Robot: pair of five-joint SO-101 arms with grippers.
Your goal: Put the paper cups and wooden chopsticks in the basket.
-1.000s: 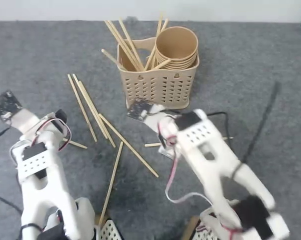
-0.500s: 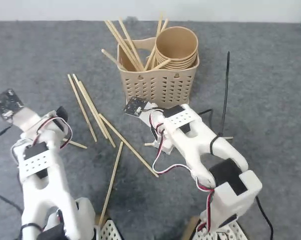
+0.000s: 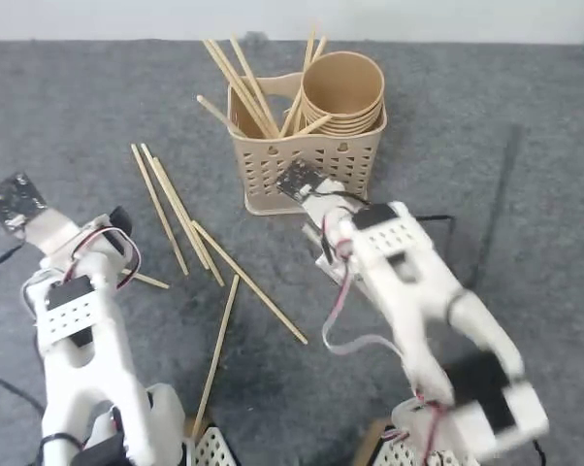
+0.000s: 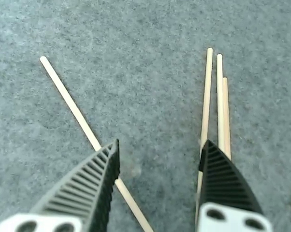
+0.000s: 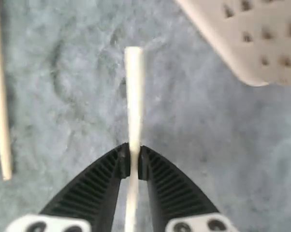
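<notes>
**Below the basket's front wall, one chopstick held**

Just under the basket (image 3: 307,165) at the upper centre of the high view, the right gripper (image 5: 131,154) has its fingers clamped on a single held chopstick (image 5: 134,96). The stick points out ahead of the fingers over the grey desk (image 3: 525,146), with its free end near the basket's lower corner. The paper cups (image 3: 342,87) sit stacked in the basket's right half, and a bundle of sticks (image 3: 243,83) leans in the left half. Several loose chopsticks (image 3: 180,209) lie on the desk at centre left.

To do this step well, the arm should probably rise until the stick's far end clears the rim. It can then tip that end downward over the left half, away from the cups, before letting go. A thin stick can pivot in a narrow grip, so a slow lift seems wise.

At the lower left, the left gripper (image 4: 157,154) is low over the desk with its fingers apart. One finger is over a lone stick (image 4: 73,108) and the other over a trio of sticks (image 4: 218,96).

No brand, label or writing can be read on the basket or the cups.
</notes>
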